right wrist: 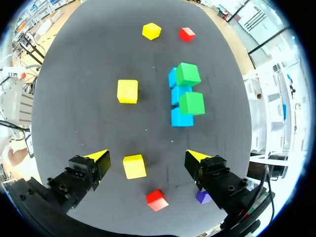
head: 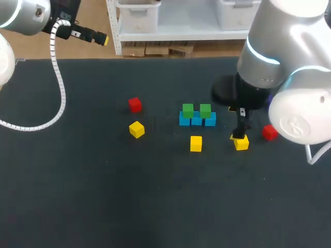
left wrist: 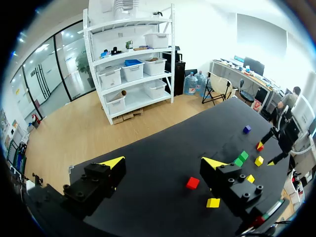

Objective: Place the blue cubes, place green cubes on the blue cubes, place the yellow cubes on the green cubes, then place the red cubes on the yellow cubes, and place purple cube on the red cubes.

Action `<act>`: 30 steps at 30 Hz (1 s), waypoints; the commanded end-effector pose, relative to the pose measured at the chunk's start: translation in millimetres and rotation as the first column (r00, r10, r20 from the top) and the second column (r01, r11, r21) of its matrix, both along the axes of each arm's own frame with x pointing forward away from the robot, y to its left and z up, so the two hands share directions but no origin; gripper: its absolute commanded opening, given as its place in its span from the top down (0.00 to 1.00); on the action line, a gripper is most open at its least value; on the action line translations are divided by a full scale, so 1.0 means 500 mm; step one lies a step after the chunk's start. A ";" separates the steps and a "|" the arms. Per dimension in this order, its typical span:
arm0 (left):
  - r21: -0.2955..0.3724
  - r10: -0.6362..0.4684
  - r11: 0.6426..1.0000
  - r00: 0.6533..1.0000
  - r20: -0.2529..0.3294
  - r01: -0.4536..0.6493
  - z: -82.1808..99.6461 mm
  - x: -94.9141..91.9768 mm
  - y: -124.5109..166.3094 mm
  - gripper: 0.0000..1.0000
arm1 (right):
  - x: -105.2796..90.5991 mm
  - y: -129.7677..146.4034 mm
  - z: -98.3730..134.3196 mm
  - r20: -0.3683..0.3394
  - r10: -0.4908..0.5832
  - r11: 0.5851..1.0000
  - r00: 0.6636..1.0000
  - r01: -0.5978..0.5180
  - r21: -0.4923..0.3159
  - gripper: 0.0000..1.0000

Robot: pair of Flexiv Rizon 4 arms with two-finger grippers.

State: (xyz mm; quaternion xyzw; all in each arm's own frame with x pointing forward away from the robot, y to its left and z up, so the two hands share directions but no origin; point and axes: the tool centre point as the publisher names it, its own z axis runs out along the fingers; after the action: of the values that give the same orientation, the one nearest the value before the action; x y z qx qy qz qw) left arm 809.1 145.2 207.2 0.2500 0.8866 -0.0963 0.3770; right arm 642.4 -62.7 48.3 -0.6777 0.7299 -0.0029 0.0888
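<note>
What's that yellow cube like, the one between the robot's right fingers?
The yellow cube is a small, plain block, bright yellow and smooth-looking. It sits flat on the dark table with nothing stacked on it. The right gripper hangs over it, open, a finger on each side, neither touching. A red cube lies close by, apart.

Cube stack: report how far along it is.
Done: three blue cubes sit in a row with two green cubes on top. In hand: the right gripper is over a yellow cube, fingers open either side of it, not gripping. Left: that one, two more yellow cubes, both red cubes and the purple cube lie on the table.
</note>
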 end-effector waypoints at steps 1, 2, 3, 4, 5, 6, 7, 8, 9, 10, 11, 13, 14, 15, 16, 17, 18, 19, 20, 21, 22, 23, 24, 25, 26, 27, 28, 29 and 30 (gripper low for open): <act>0.000 0.001 1.000 1.000 0.001 -0.001 -0.001 0.002 -0.001 0.00 | -0.007 0.019 -0.001 0.006 -0.002 1.000 1.000 0.002 -0.010 0.00; 0.000 0.001 1.000 1.000 0.001 -0.001 -0.001 0.002 -0.001 0.00 | -0.009 0.024 -0.001 0.004 0.002 1.000 1.000 -0.002 -0.010 0.00; 0.000 0.001 1.000 1.000 0.001 -0.001 -0.001 0.002 -0.001 0.00 | -0.011 0.029 0.000 0.003 0.004 1.000 1.000 -0.004 -0.009 0.00; 0.000 0.001 1.000 1.000 0.001 -0.001 -0.001 0.002 -0.001 0.00 | -0.014 0.033 0.002 0.003 0.006 1.000 1.000 -0.006 -0.006 0.00; 0.000 0.001 1.000 1.000 0.001 -0.001 -0.001 0.002 -0.001 0.00 | -0.016 0.036 0.003 0.000 0.007 1.000 1.000 -0.007 -0.003 0.00; 0.000 0.001 1.000 1.000 0.001 -0.001 -0.001 0.002 -0.001 0.00 | -0.018 0.039 0.004 -0.002 0.005 1.000 1.000 -0.005 -0.001 0.00; 0.000 0.001 1.000 1.000 0.001 -0.001 -0.001 0.002 -0.001 0.00 | -0.021 0.042 0.006 -0.005 0.001 1.000 1.000 -0.001 0.003 0.00; 0.000 0.001 1.000 1.000 0.001 -0.001 -0.001 0.002 -0.001 0.00 | -0.024 0.045 0.007 -0.008 0.000 1.000 1.000 0.000 0.006 0.00; 0.000 0.001 1.000 1.000 0.001 -0.001 -0.001 0.002 -0.001 0.00 | -0.028 0.049 0.008 -0.010 0.001 1.000 1.000 -0.001 0.010 0.00; 0.000 0.001 1.000 1.000 0.001 -0.001 -0.001 0.002 -0.001 0.00 | -0.030 0.053 0.008 -0.014 0.002 1.000 1.000 -0.002 0.014 0.00; 0.000 0.001 1.000 1.000 0.001 -0.001 -0.001 0.002 -0.001 0.00 | -0.033 0.057 0.008 -0.024 -0.003 1.000 1.000 0.003 0.018 0.00; 0.000 0.001 1.000 1.000 0.001 -0.001 -0.001 0.002 -0.001 0.00 | -0.037 0.067 0.005 -0.031 -0.001 1.000 1.000 0.002 0.024 0.00; 0.000 0.001 1.000 1.000 0.001 -0.001 -0.001 0.002 -0.001 0.00 | -0.039 0.071 0.004 -0.035 0.004 1.000 0.999 -0.003 0.027 0.00; 0.000 0.001 1.000 1.000 0.001 -0.001 -0.001 0.002 -0.001 0.00 | -0.041 0.075 0.002 -0.036 0.006 1.000 0.999 -0.005 0.029 0.00; 0.000 0.001 1.000 1.000 0.001 -0.001 -0.001 0.002 -0.001 0.00 | -0.041 0.079 0.002 -0.036 0.010 0.999 0.999 -0.008 0.032 0.00; 0.000 0.001 1.000 1.000 0.001 -0.001 -0.001 0.002 -0.001 0.00 | -0.042 0.083 0.002 -0.036 0.013 0.999 0.999 -0.012 0.037 0.00; 0.000 0.001 1.000 1.000 0.001 -0.001 -0.001 0.002 -0.001 0.00 | -0.042 0.087 0.003 -0.037 0.014 0.999 0.999 -0.012 0.042 0.00; 0.000 0.001 1.000 1.000 0.001 -0.001 -0.001 0.002 -0.001 0.00 | -0.041 0.092 0.003 -0.038 0.012 0.999 0.999 -0.010 0.046 0.00; 0.000 0.001 1.000 1.000 0.001 -0.001 -0.001 0.002 -0.001 0.00 | -0.040 0.098 0.003 -0.038 0.010 0.999 0.999 -0.008 0.049 0.00; 0.000 0.001 1.000 1.000 0.001 -0.001 -0.001 0.002 -0.001 0.00 | -0.041 0.105 0.002 -0.042 0.015 0.998 0.999 -0.012 0.056 0.00; 0.000 0.001 1.000 1.000 0.001 -0.001 -0.001 0.002 -0.001 0.00 | -0.043 0.112 0.000 -0.046 0.024 0.998 0.999 -0.021 0.062 0.00; 0.000 0.001 1.000 1.000 0.001 -0.001 -0.001 0.002 -0.001 0.00 | -0.043 0.119 -0.002 -0.048 0.029 0.997 0.998 -0.025 0.066 0.00; 0.000 0.001 1.000 1.000 0.001 -0.001 -0.001 0.002 -0.001 0.00 | -0.041 0.125 -0.006 -0.051 0.031 0.997 0.998 -0.027 0.070 0.00; 0.000 0.001 1.000 1.000 0.001 -0.001 -0.001 0.002 -0.001 0.00 | -0.039 0.131 -0.009 -0.055 0.032 0.997 0.998 -0.028 0.076 0.00; 0.000 0.001 1.000 1.000 0.001 -0.001 -0.001 0.002 -0.001 0.00 | -0.038 0.137 -0.012 -0.060 0.035 0.996 0.998 -0.030 0.080 0.00; 0.000 0.001 1.000 1.000 0.001 -0.001 -0.001 0.002 -0.001 0.00 | -0.037 0.141 -0.015 -0.063 0.036 0.996 0.997 -0.030 0.083 0.00; 0.000 0.001 1.000 1.000 0.001 -0.001 -0.001 0.002 -0.001 0.00 | -0.037 0.146 -0.018 -0.068 0.038 0.996 0.997 -0.032 0.087 0.00; 0.000 0.001 1.000 1.000 0.001 -0.001 -0.001 0.002 -0.001 0.00 | -0.038 0.150 -0.020 -0.070 0.041 0.995 0.997 -0.035 0.090 0.02; 0.000 0.001 1.000 1.000 0.001 -0.001 -0.001 0.002 -0.001 0.00 | -0.038 0.153 -0.022 -0.072 0.043 0.995 0.997 -0.036 0.091 0.03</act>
State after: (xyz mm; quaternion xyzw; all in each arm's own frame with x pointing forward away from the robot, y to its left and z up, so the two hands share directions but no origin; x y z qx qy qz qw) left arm 809.1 145.2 207.2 0.2500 0.8866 -0.0963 0.3770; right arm 617.2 8.0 41.5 -0.6861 0.7189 0.0530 0.0982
